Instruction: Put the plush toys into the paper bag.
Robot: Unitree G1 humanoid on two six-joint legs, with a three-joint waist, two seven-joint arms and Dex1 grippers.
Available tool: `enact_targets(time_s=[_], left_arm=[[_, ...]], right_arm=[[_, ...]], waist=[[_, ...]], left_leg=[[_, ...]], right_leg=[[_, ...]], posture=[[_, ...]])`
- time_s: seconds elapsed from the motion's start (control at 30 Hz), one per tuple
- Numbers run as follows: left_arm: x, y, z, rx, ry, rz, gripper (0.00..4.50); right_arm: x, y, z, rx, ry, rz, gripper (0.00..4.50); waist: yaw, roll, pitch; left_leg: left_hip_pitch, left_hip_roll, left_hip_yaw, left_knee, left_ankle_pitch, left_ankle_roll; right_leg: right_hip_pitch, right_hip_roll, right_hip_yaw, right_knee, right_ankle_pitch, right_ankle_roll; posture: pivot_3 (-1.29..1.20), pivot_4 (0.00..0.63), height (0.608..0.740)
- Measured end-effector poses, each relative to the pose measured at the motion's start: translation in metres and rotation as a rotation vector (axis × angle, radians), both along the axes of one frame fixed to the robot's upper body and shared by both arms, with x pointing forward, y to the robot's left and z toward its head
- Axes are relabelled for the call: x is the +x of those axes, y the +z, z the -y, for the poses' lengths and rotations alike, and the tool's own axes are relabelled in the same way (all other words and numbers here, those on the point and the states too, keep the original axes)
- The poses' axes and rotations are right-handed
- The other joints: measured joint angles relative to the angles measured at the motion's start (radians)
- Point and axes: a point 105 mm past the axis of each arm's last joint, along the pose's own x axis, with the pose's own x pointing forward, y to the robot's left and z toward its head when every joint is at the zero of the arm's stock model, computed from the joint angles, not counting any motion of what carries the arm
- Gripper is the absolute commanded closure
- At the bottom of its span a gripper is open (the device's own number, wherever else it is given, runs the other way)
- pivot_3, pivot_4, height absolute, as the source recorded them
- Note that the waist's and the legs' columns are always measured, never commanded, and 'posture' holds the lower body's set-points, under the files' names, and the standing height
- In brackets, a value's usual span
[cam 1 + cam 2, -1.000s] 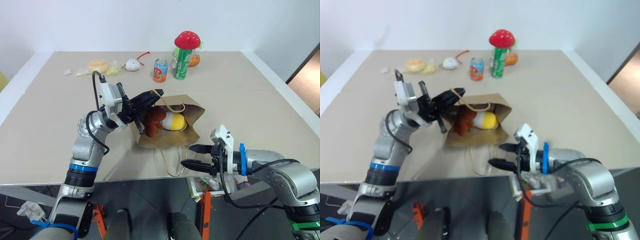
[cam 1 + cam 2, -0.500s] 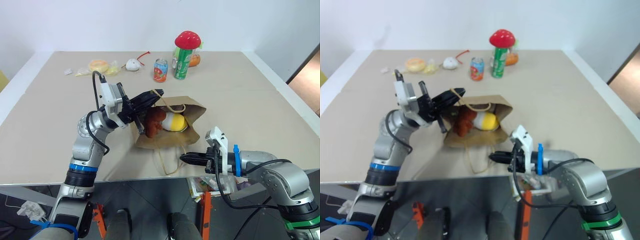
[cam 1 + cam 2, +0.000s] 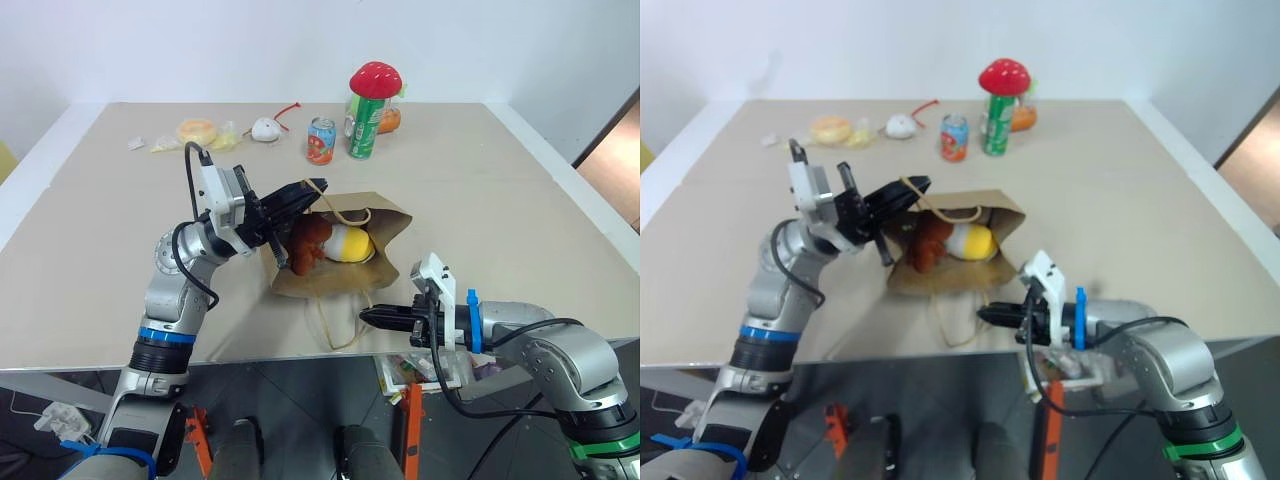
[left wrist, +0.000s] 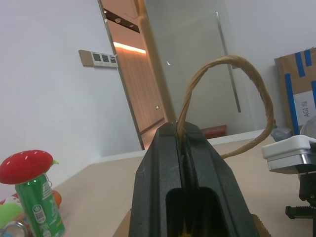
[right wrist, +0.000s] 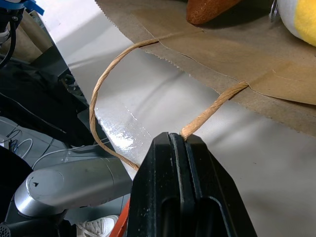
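From the head views, the paper bag (image 3: 340, 255) lies on the desk (image 3: 480, 190) with its mouth held open, and both plush toys are already inside it: the brown furry toy (image 3: 308, 243) just past the left hand's tips, the yellow-and-white egg toy (image 3: 351, 243) touching it on the far side. The left hand (image 3: 296, 196) is clamped on the upper handle (image 3: 340, 212) and holds the top lip of the bag raised. The right hand (image 3: 372, 317) sits at the near desk edge, closed on the lower handle (image 3: 335, 318), which trails from the bag's bottom lip toward it.

In the left wrist view, the two black fingers (image 4: 163, 168) are pressed together on the twisted paper loop, which arches up and over beyond them (a thin cord, so the grip looks secure but narrow).

In the right wrist view, the fingers (image 5: 163, 187) are likewise shut on the other loop close to where it meets the kraft paper; the brown toy and the egg toy lie just beyond that lip, inside.

With both handles pinched, the sensible move seems to be lifting both hands together and evenly, bringing the loops toward each other so the mouth turns upward. A lopsided pull could tip the toys out or tear a handle from its glued patch.
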Motion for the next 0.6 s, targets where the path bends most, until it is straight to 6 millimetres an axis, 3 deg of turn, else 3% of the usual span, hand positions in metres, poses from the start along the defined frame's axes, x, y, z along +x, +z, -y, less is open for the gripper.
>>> enact_targets(time_s=[0.07, 0.1, 0.13, 0.2, 0.23, 0.3, 0.33, 0.4, 0.47, 0.6], left_arm=[[0.004, 0.001, -0.002, -0.02, -0.01, -0.057, 4.5], [0.02, 0.008, -0.003, -0.049, -0.01, -0.181, 4.5], [0.035, 0.023, -0.003, -0.077, -0.021, -0.305, 4.5], [0.042, 0.049, 0.0, -0.094, -0.052, -0.42, 4.5], [0.04, 0.052, -0.001, -0.094, -0.061, -0.436, 4.5], [0.04, 0.043, -0.005, -0.084, -0.055, -0.485, 4.5], [0.043, 0.033, -0.008, -0.082, -0.042, -0.531, 4.5], [0.045, 0.018, -0.009, -0.077, -0.034, -0.603, 4.5], [0.045, 0.011, -0.008, -0.082, -0.045, -0.659, 4.5], [0.043, 0.017, -0.01, -0.106, -0.062, -0.704, 4.5]], right_arm=[[0.004, 0.004, -0.002, 0.038, -0.002, -0.013, 4.43], [0.017, 0.027, -0.006, 0.13, -0.01, 0.023, 4.43], [0.029, 0.067, -0.009, 0.241, -0.006, 0.112, 4.43], [0.032, 0.137, -0.003, 0.373, 0.012, 0.312, 4.43], [0.028, 0.148, 0.0, 0.384, 0.018, 0.352, 4.43], [0.025, 0.142, 0.003, 0.372, 0.012, 0.337, 4.43], [0.025, 0.126, 0.001, 0.355, 0.008, 0.278, 4.43], [0.026, 0.107, -0.002, 0.34, 0.006, 0.199, 4.43], [0.027, 0.105, -0.002, 0.335, -0.003, 0.188, 4.43], [0.029, 0.111, -0.003, 0.331, -0.005, 0.212, 4.43]], waist=[[0.0, -0.001, 0.001], [-0.004, -0.002, 0.005], [-0.006, -0.001, 0.013], [-0.005, 0.0, 0.014], [-0.005, -0.002, 0.009], [-0.004, -0.008, 0.004], [-0.003, -0.009, 0.002], [-0.004, -0.006, 0.005], [-0.003, -0.005, 0.005], [-0.003, -0.005, 0.005]], left_leg=[[0.0, 0.0, 0.0, 0.0, 0.0, 0.0], [-0.001, 0.0, -0.001, 0.002, 0.0, 0.0], [-0.004, -0.002, -0.004, 0.004, 0.001, 0.001], [-0.012, -0.005, -0.01, 0.003, 0.004, 0.006], [-0.005, -0.005, -0.011, 0.002, 0.003, 0.005], [0.008, -0.004, -0.012, -0.001, 0.0, -0.001], [0.009, -0.003, -0.012, -0.001, -0.002, -0.004], [-0.001, -0.004, -0.011, -0.001, -0.001, -0.002], [-0.006, -0.004, -0.011, -0.001, 0.0, -0.001], [-0.006, -0.004, -0.013, -0.003, -0.001, -0.001]], right_leg=[[0.001, 0.0, 0.0, 0.0, 0.0, 0.0], [-0.001, 0.001, 0.0, 0.001, 0.003, 0.0], [-0.007, 0.001, 0.0, 0.001, 0.008, 0.0], [-0.011, 0.002, 0.0, 0.0, 0.014, 0.002], [-0.005, 0.002, -0.001, 0.0, 0.009, 0.0], [0.005, 0.002, -0.003, 0.0, 0.0, -0.002], [0.01, 0.002, -0.003, 0.0, -0.002, -0.003], [0.0, 0.002, -0.002, 0.001, -0.002, -0.003], [-0.006, 0.003, -0.002, 0.002, 0.002, 0.001], [-0.006, 0.004, -0.002, 0.002, -0.001, 0.004]], posture=[[0.0, 0.15, 0.74], [0.0, 0.15, 0.74], [0.0, 0.15, 0.74], [0.0, 0.15, 0.74], [0.0, 0.15, 0.74], [0.0, 0.15, 0.74], [0.0, 0.15, 0.74], [0.0, 0.15, 0.74], [0.0, 0.15, 0.74], [0.0, 0.15, 0.74]])
